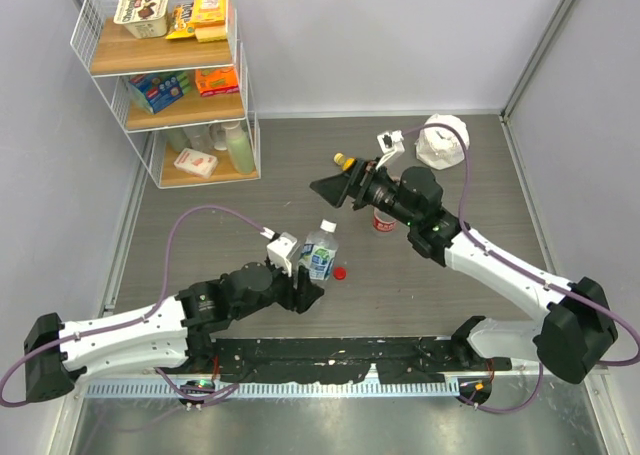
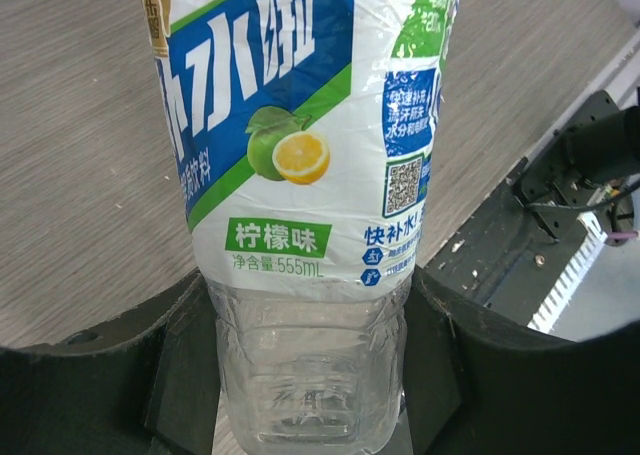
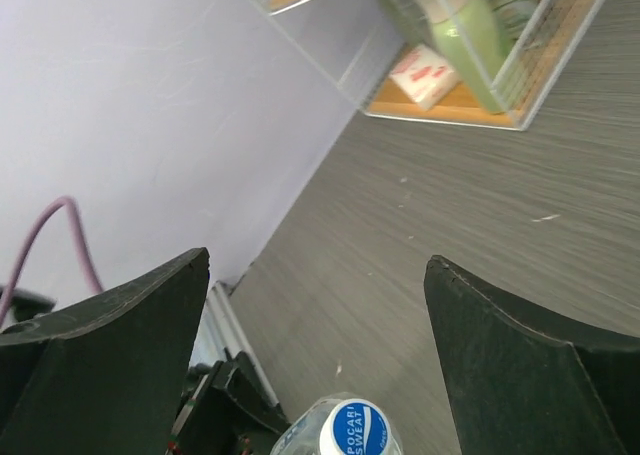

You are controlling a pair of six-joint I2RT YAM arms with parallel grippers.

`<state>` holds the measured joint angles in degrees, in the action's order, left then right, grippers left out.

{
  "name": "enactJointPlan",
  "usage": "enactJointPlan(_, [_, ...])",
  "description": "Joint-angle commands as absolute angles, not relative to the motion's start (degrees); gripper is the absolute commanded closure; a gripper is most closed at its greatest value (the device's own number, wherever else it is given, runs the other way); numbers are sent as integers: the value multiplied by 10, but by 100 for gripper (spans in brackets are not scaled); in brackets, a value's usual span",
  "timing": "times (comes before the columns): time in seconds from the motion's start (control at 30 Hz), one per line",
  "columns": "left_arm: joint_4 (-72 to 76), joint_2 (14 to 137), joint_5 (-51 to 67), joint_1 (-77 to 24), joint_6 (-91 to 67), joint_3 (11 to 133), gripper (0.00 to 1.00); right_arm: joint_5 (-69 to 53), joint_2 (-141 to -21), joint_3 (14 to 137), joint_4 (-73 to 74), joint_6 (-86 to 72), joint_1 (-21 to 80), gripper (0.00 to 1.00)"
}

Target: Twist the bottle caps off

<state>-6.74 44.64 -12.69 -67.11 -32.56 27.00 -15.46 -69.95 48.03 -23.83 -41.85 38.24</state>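
Note:
My left gripper (image 1: 306, 287) is shut on the lower body of the clear bottle with the blue-white label (image 1: 319, 257), which stands upright with its white cap (image 1: 326, 226) on. In the left wrist view the bottle (image 2: 300, 175) fills the gap between both fingers (image 2: 180, 375). My right gripper (image 1: 335, 188) is open, above and behind that bottle; its wrist view shows the white cap (image 3: 355, 430) low between its spread jaws (image 3: 318, 265), untouched. A red cap (image 1: 341, 271) lies on the table beside the held bottle. The red-label bottle (image 1: 384, 221) stands partly under the right arm. A yellow cap (image 1: 341, 159) shows behind the right gripper; its bottle is mostly hidden.
A white wire rack (image 1: 165, 75) with food boxes and bottles stands at the back left, also in the right wrist view (image 3: 470, 85). A crumpled white object (image 1: 443, 140) lies at the back right. A black mat (image 1: 330, 360) runs along the near edge.

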Motion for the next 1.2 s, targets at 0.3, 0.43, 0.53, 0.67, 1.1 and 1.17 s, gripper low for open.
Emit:
enactJointPlan(0.3, [-156,496,-284,-672,-350,350,100,92,-772,667,67,-367,473,7])
enactJointPlan(0.43, [-189,533,-329,-681,-359,379,100,105,-801,688,86,-374,479,7])
enactJointPlan(0.53, [-207,551,-369,-693,-369,399,100,104,-811,691,88,-380,483,11])
enactJointPlan(0.67, [-220,572,-388,-704,-370,419,100,93,-819,686,77,-381,486,18])
enactJointPlan(1.1, [-223,560,-395,-709,-372,424,100,66,-817,678,59,-384,487,62])
enactJointPlan(1.17, [-224,561,-397,-709,-372,424,100,59,-817,676,56,-386,487,71])
